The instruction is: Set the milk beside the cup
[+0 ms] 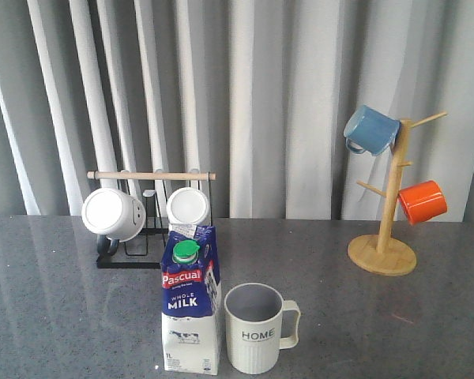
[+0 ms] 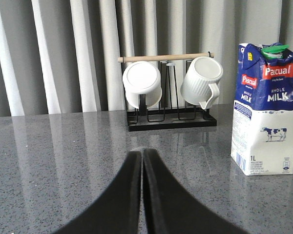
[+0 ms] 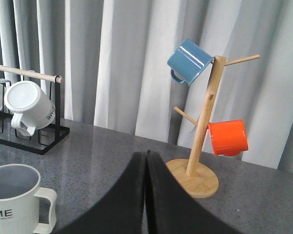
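The milk (image 1: 190, 304), a tall blue-and-white carton with a green cap and red "Pascual" band, stands upright near the table's front edge. The cup (image 1: 257, 328), a pale ribbed mug lettered "HOME", stands just right of it, handle to the right, with a narrow gap between them. The milk also shows in the left wrist view (image 2: 267, 109), and the cup in the right wrist view (image 3: 14, 204). My left gripper (image 2: 142, 152) is shut and empty, low over the table, left of the carton. My right gripper (image 3: 145, 155) is shut and empty, right of the cup.
A black rack (image 1: 134, 241) with a wooden bar holds two white mugs (image 1: 113, 213) behind the milk. A wooden mug tree (image 1: 384, 253) at the back right carries a blue mug (image 1: 371, 130) and an orange mug (image 1: 421, 201). Grey curtains hang behind the table.
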Controlling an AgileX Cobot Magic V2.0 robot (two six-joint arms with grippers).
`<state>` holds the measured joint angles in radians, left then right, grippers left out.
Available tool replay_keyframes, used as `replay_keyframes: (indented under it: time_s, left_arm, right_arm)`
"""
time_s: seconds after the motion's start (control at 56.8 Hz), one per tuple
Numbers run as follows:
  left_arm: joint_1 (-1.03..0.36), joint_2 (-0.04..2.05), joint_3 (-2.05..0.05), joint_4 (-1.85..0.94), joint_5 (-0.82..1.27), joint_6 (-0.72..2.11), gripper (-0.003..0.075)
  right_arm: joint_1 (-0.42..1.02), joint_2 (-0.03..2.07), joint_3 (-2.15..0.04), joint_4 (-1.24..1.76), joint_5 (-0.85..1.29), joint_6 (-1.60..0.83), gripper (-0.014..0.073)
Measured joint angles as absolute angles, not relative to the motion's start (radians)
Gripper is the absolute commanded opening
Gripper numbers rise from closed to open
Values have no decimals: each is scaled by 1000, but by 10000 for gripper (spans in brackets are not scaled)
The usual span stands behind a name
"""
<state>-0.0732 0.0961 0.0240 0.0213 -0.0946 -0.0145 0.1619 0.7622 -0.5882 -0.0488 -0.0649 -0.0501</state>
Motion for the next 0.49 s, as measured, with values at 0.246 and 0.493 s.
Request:
replay_keyframes:
  time_s: [0.246,0.493]
  left_arm:
    - [-73,32,24,20,-19,0,-6]
    - [-73,-12,24,20,61,5,-6]
  right_arm:
    - [162,762,-588,-49,-65,-50,-8]
    - [162,762,-588,-49,-65,-50,-8]
